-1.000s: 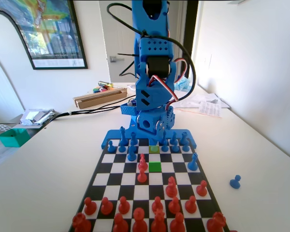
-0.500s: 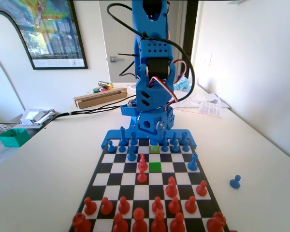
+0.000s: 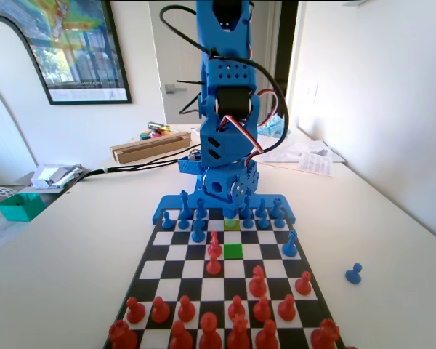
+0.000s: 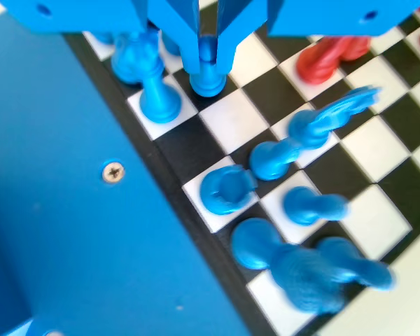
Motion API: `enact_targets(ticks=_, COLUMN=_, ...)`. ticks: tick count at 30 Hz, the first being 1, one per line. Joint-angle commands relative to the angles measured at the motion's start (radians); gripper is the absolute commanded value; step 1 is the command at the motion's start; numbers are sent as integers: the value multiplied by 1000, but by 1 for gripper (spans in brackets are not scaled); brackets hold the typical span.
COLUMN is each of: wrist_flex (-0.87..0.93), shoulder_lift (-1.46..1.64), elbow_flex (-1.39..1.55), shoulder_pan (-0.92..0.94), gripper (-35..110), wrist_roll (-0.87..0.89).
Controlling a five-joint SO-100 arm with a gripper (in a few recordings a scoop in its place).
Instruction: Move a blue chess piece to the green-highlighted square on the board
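In the wrist view my gripper hangs low over the board. Its two jaws press against the head of a blue chess piece, a small pawn whose base stands on a dark square. In the fixed view the gripper sits at the board's far end, right above the duller yellow-green square. The green-highlighted square lies bare two rows nearer the camera, in the same column.
Taller blue pieces and a blue knight crowd the squares beside the held pawn. Two red pawns stand just left of the green square. One taller blue piece stands on the board's right side; a blue pawn lies off it.
The arm's upper part has shifted slightly left and leaned, and the gripper has stayed at about the same height over the yellow-green square. No piece has moved.
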Motion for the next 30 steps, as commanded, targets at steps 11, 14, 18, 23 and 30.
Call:
enact_targets(ticks=11, wrist_flex=282, shoulder_lift=5, elbow_flex=-357, shoulder_pan=-11, gripper=1, wrist_roll=261)
enact_targets(ticks=14, wrist_flex=276, shoulder_lift=-18, elbow_flex=-391, shoulder_pan=-28, gripper=1, wrist_roll=371)
enact_targets(ticks=18, wrist_flex=239, shoulder_lift=-43, elbow_flex=-397, shoulder_pan=-37, gripper=1, wrist_roll=457)
enact_targets(ticks=23, wrist_flex=160, shoulder_lift=-86, elbow_flex=-380, shoulder_pan=-37, gripper=1, wrist_roll=528)
enact_targets(ticks=30, wrist_flex=107, shoulder_lift=-152, elbow_flex=-383, shoulder_pan=-32, gripper=1, wrist_roll=571)
